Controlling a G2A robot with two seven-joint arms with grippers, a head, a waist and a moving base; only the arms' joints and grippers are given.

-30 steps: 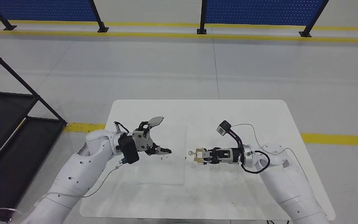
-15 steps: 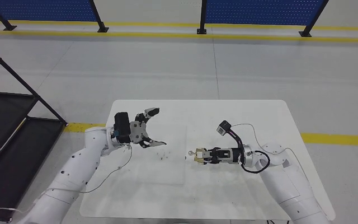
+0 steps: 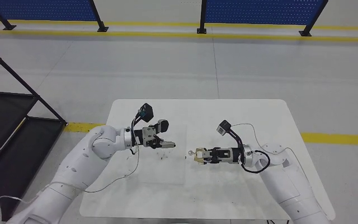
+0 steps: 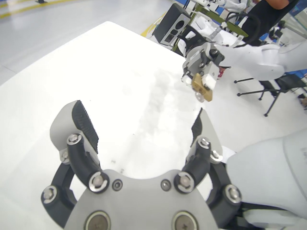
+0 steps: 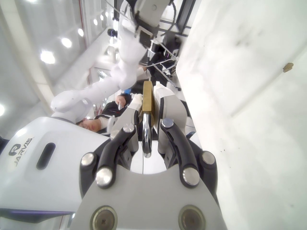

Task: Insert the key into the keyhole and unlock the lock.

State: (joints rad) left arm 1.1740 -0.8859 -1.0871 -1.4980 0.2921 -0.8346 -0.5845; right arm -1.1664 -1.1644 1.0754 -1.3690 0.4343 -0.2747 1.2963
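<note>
- My left gripper [image 4: 138, 111] is hanging over the left-centre of the white table [image 3: 235, 190]. Its two black-padded fingers are spread wide and gripping nothing.
- It is pointing across toward my right gripper [image 3: 200, 155], and a stretch of bare tabletop is lying between the two.
- A few small dark specks [image 3: 162, 156] are lying on the table near my left gripper.
- My right gripper is pinching a brass padlock [image 5: 147, 94] between its fingers, well above the middle of the table.
- The padlock's steel shackle [image 5: 146, 135] is lying back toward my right wrist, and its brass body is sticking out toward my left gripper.
- A small silvery round piece [image 3: 192, 151] is showing at the padlock's outer end. I cannot tell what it is.
- Beyond the table, a yellow floor line [image 3: 330, 138] is running across the pale floor.
- Farthest off, blue barriers [image 3: 257, 11] on black feet are standing along the back.
</note>
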